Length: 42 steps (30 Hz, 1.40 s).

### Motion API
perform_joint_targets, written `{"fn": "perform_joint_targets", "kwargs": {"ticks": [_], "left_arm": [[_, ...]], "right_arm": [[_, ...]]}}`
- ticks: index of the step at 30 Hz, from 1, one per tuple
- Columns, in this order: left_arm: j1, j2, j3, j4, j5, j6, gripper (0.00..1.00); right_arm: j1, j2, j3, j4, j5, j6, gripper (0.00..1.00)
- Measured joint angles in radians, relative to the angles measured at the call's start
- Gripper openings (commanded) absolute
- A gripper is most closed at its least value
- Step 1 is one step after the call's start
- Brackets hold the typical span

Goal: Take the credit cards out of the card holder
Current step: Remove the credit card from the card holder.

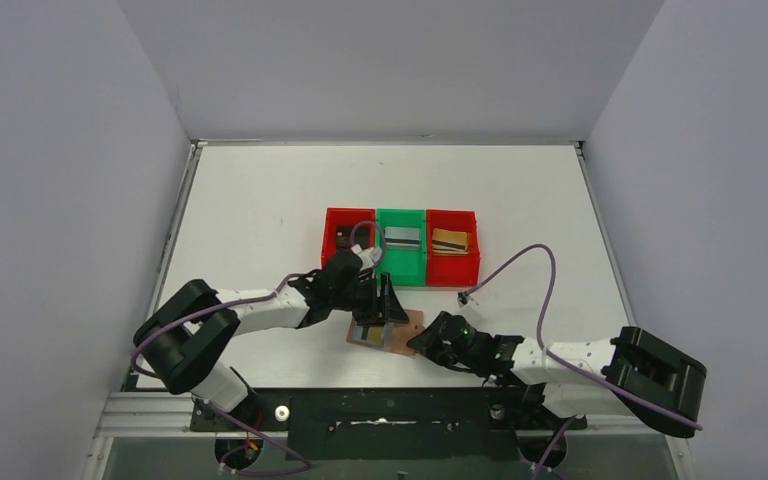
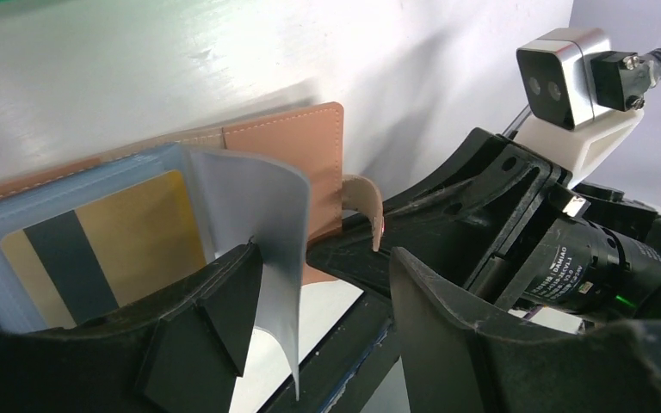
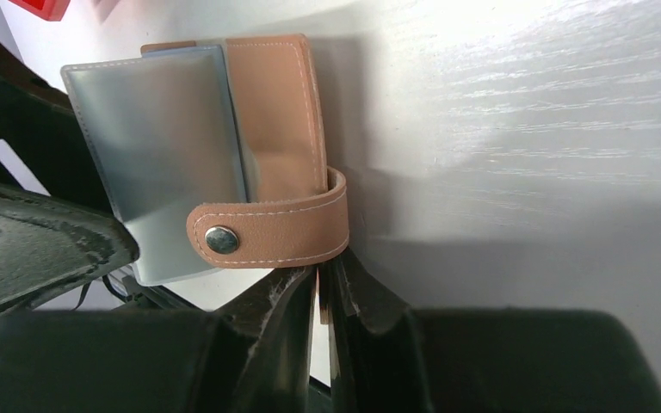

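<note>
The tan card holder (image 1: 392, 333) lies open near the table's front edge, between my two grippers. In the left wrist view a gold-tan credit card (image 2: 112, 237) with a black stripe sits in its grey-blue sleeves. One sleeve leaf (image 2: 262, 215) curls up against my left gripper's left finger. My left gripper (image 2: 323, 331) is open over the holder (image 2: 284, 146) and also shows in the top view (image 1: 382, 305). My right gripper (image 3: 320, 292) is shut on the holder's leather edge by the snap tab (image 3: 267, 231). It holds the holder's right side in the top view (image 1: 420, 340).
A row of three bins stands behind the holder: a red bin (image 1: 338, 222), a green bin (image 1: 401, 268) holding a silver-grey card (image 1: 401, 237), and a red bin (image 1: 454, 268) holding a gold-tan card (image 1: 449, 240). The right arm's cable (image 1: 520, 258) loops over the table.
</note>
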State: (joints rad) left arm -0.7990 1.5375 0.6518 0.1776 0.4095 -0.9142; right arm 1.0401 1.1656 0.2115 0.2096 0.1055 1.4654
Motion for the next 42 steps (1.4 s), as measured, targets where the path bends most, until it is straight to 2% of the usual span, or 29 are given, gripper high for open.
{"fn": "perform_joint_targets", "kwargs": {"ticks": [4,11,17,24,29,36,42], "left_arm": [[-0.005,0.017,0.000,0.015,0.016,-0.003,0.54],[-0.047,0.064,0.016,0.053,0.029,-0.011,0.49],[-0.060,0.099,0.028,0.075,0.031,-0.027,0.44],[-0.075,0.126,0.028,0.078,0.012,-0.030,0.28],[-0.097,0.126,0.021,0.073,-0.013,-0.026,0.21],[-0.113,0.114,-0.031,0.080,-0.036,-0.035,0.20],[-0.116,0.108,-0.041,0.085,-0.039,-0.043,0.20]], "right_arm": [[-0.001,-0.021,-0.007,-0.002,0.001,0.006,0.21],[-0.001,-0.100,-0.014,-0.034,0.012,0.010,0.39],[-0.001,-0.233,-0.016,-0.179,0.054,0.026,0.43],[-0.001,-0.437,-0.009,-0.349,0.124,0.046,0.22],[-0.001,-0.479,0.025,-0.394,0.164,0.033,0.12],[-0.085,-0.301,0.175,-0.396,0.157,-0.051,0.04],[-0.171,-0.109,0.201,-0.270,0.049,-0.125,0.02]]}}
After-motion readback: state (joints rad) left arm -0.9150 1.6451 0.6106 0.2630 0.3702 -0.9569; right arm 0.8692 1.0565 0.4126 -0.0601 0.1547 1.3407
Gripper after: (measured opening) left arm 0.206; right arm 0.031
